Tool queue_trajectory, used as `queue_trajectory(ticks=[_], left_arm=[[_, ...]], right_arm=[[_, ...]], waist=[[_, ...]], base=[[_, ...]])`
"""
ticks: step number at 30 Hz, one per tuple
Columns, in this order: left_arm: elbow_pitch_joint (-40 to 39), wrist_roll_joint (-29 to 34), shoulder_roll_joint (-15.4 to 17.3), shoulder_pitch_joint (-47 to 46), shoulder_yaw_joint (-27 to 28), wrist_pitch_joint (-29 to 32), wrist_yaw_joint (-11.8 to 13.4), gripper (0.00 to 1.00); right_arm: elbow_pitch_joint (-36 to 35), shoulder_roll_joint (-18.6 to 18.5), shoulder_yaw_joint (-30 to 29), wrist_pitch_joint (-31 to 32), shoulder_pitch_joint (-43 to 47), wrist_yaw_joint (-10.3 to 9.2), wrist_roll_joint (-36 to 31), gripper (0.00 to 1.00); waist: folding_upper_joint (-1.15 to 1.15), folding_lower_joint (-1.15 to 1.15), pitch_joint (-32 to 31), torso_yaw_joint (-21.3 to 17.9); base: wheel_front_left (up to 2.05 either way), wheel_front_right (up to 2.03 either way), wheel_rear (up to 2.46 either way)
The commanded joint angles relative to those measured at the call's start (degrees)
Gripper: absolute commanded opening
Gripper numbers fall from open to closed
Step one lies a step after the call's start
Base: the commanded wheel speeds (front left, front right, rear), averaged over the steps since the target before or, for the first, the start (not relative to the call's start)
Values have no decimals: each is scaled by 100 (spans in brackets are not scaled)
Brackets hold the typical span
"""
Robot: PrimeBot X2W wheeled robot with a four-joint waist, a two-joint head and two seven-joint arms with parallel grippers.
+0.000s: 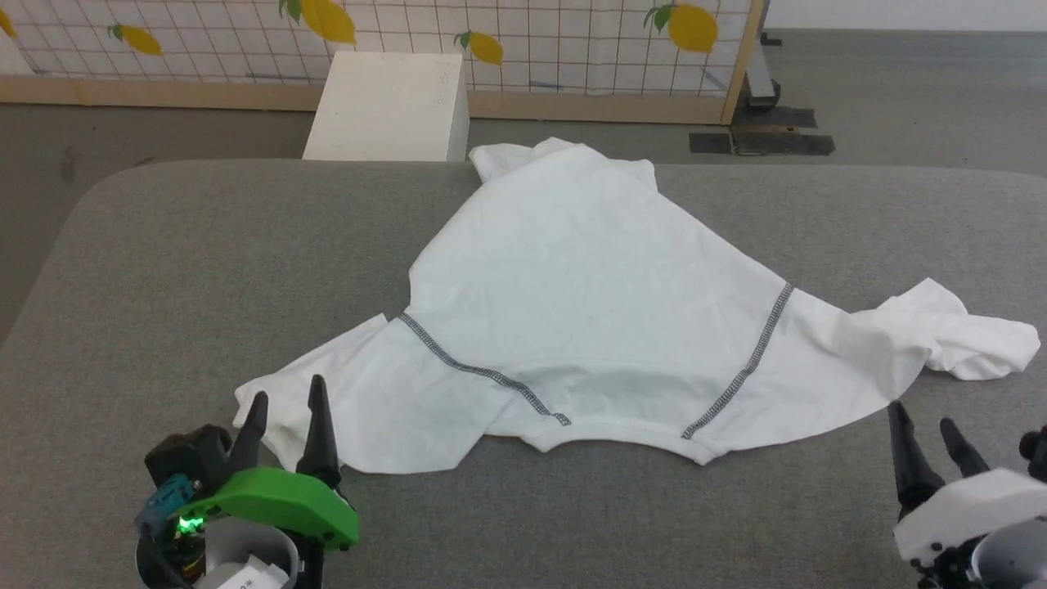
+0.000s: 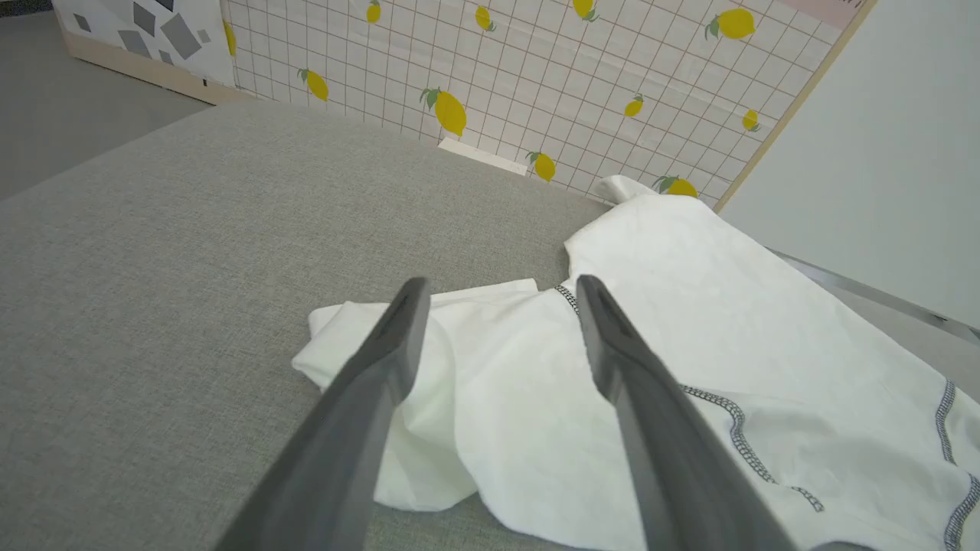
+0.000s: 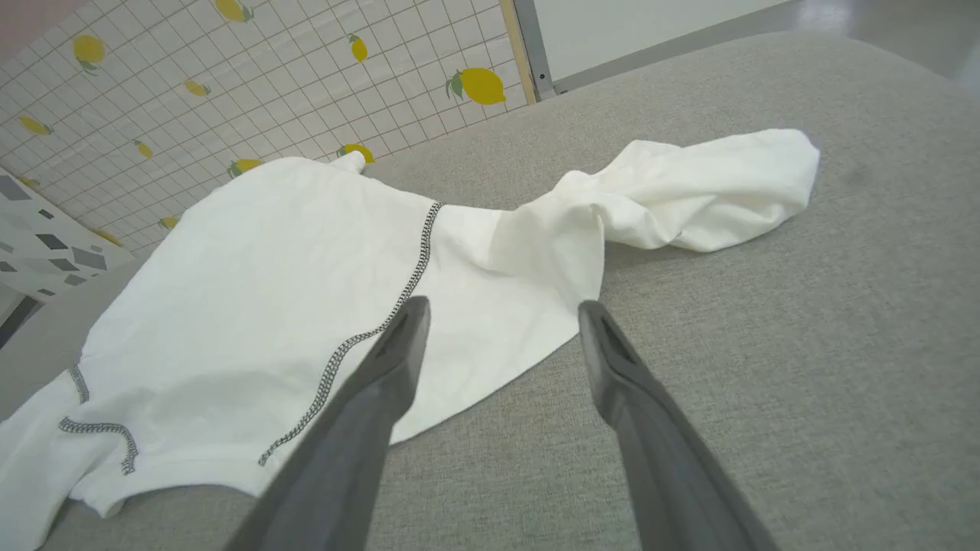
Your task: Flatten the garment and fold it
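– On the table, spread wide, lies the garment: white, neck hole toward the robot, hem at the far edge.
– Flat?
– The body, mostly. Two dark zigzag seams run from the neck out to the underarms. The left sleeve lies fairly flat with its end folded. The right sleeve is bunched in a crumpled heap.
– And the left gripper?
– Fingers apart, holding nothing. It sits at the left sleeve's end, and in the left wrist view the two fingers straddle that end. They do not touch the cloth.
– The right gripper?
– Fingers apart as well, nothing between them. It is near the garment's edge below the right sleeve. In its wrist view one fingertip lies over the cloth's edge and the other over the cloth itself.
– Beyond the table?
– A white box stands just behind the far edge, beside the hem. Behind it is a screen of white squares with yellow lemons, on a grey floor.
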Motion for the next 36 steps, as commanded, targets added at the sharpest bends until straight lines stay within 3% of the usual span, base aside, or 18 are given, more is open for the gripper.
queue_trajectory(ticks=[1, 5, 8, 11, 15, 17, 27, 29, 30, 36], left_arm=[[6, -22, -41, 116, -43, 54, 29, 100], [3, -189, -196, 214, -168, 271, 12, 100], [129, -535, -388, 255, -293, 934, 122, 100], [264, -744, -476, 218, -440, 1782, 451, 100], [535, -722, -432, 31, -407, 2334, 917, 100], [709, -707, -385, -91, -372, 2437, 1015, 100], [1300, -767, -340, -633, -287, 2081, 685, 100], [1365, -761, -336, -674, -290, 1958, 602, 19], [1382, -761, -335, -676, -288, 1886, 560, 0], [1247, -693, -303, -580, -353, 1415, 261, 0]], right_arm=[[28, 12, 30, -105, 150, -9, 123, 100], [62, 13, 162, -251, 389, -9, 324, 100], [5, 14, 172, -282, 381, -9, 291, 100], [-67, 14, 189, -268, 291, -9, 256, 100], [-131, 14, 240, -270, 167, -9, 250, 100], [-132, 14, 309, -279, 127, -9, 266, 100], [-53, 14, 396, -370, 39, -9, 271, 100], [-54, 15, 396, -364, 20, -9, 239, 100], [-55, 15, 395, -355, 14, -9, 225, 100], [44, 15, 160, 161, -103, -9, 67, 100]], waist=[[0, 0, -76, -32], [0, 0, -97, -105], [0, 0, -52, -143], [0, 0, 24, -180], [0, 0, 160, -234], [0, 0, 228, -278], [0, 0, 498, -366], [0, 0, 515, -377], [0, 0, 518, -381], [0, 0, 551, -363]], base=[[0, 0, 0], [0, 0, 0], [0, 0, 0], [0, 0, 0], [0, 0, 0], [0, 0, 0], [0, 0, 0], [0, 0, 0], [0, 0, 0], [0, 0, 0]])
